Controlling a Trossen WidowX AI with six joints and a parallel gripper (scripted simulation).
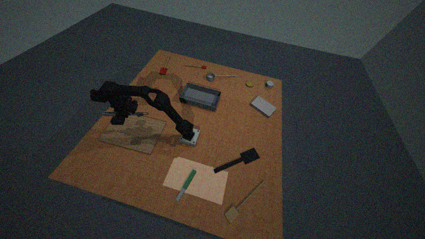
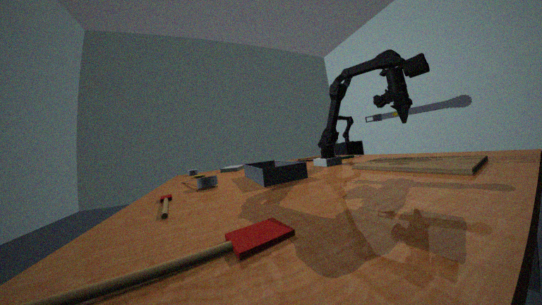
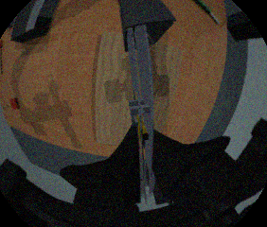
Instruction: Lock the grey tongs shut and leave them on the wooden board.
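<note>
The end effector (image 1: pixel 128 114) (image 2: pixel 404 116) (image 3: pixel 137 127) pinches the tongs (image 1: pixel 109 113) (image 2: pixel 435 106) (image 3: pixel 145 71) between its fingers, well above the bench (image 1: pixel 244 123) (image 2: pixel 200 222). In the top view, clocked from the arm's base, the tongs hang at ten o'clock and the wooden board (image 1: pixel 108 136) (image 2: pixel 440 164) (image 3: pixel 107 123) lies at nine. The roasting tin (image 1: pixel 200 104) (image 2: pixel 255 174) (image 3: pixel 29 34) sits between twelve and one, its grey floor visible. Farther that way stands a small round pan (image 1: pixel 210 76) (image 2: pixel 206 182) with a thin handle; I cannot tell what is in it.

The tongs are grey, long and slim, their two arms close together. A yellow piece shows near the fingers, an open loop at one end, a scalloped head at the other, tilted slightly up. Whether the lock has caught, I cannot tell.
</note>
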